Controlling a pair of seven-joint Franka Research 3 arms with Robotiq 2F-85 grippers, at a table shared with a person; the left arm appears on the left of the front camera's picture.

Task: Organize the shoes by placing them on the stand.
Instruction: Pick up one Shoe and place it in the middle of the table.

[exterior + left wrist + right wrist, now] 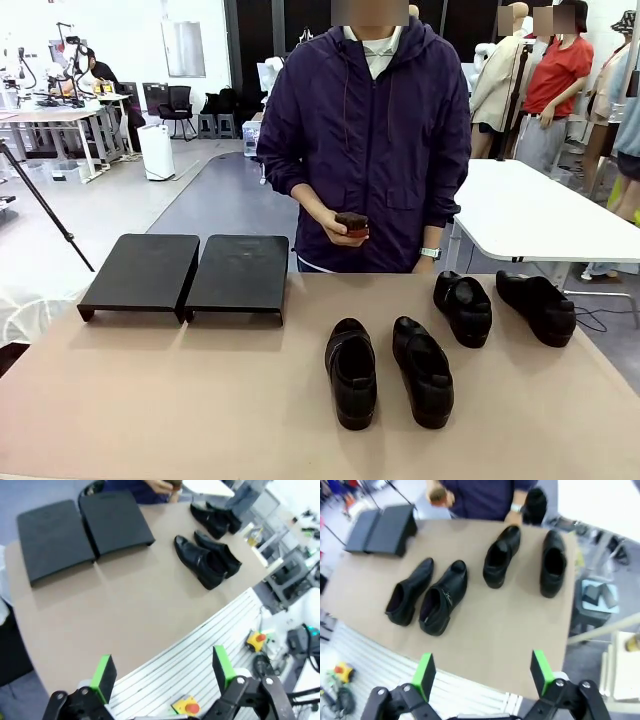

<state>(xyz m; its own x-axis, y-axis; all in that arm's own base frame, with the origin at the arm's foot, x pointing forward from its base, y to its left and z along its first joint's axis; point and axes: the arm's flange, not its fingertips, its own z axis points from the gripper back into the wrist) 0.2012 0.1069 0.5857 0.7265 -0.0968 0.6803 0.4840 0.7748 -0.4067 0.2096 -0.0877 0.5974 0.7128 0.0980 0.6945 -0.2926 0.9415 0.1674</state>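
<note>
Both the left jaws and the right jaws stood wide apart and empty, hanging over the robot's edge of the desk [200, 420]. None of the four shoes was on the stand [185, 275] yet. Ahead of the right jaws lay the near pair [427, 600], with the far pair [525, 557] beyond it by the person's hand [350, 225]. The stand sat far ahead of the left jaws, both panels bare.

The first pick looked best made on the near pair. The jaws should close across the sides of one shoe near its opening, since the glossy leather might slip. On the sloped panel, it should be set to one side, sole flat, leaving room for its mate.
</note>
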